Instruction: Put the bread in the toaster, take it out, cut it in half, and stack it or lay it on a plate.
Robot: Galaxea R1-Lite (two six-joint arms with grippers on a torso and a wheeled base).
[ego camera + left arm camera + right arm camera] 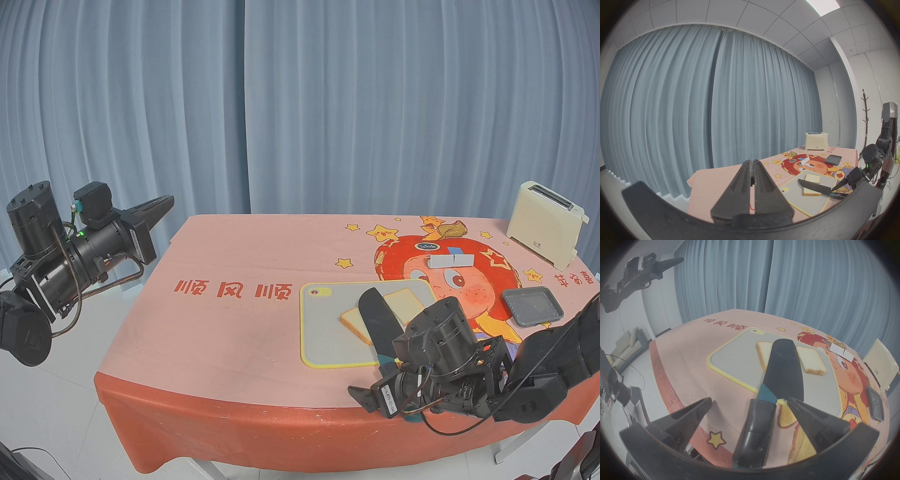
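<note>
Bread, a pale slice in two pieces (pixel 406 304), lies on the grey, yellow-rimmed cutting board (pixel 319 337) on the pink-clothed counter (pixel 237 325). A black-bladed knife with a teal-and-black handle (pixel 378 319) rests across it, with a piece showing on each side of the blade. The right tool (pixel 748 401) sits at the counter's near edge, its fingers spread wide on either side of the handle and clear of it. The left tool (pixel 753 165) hangs raised beyond the counter's left side, fingers pressed together. A cream toaster (pixel 545 224) and a dark grey rectangular plate (pixel 532 306) stand at the far right.
</note>
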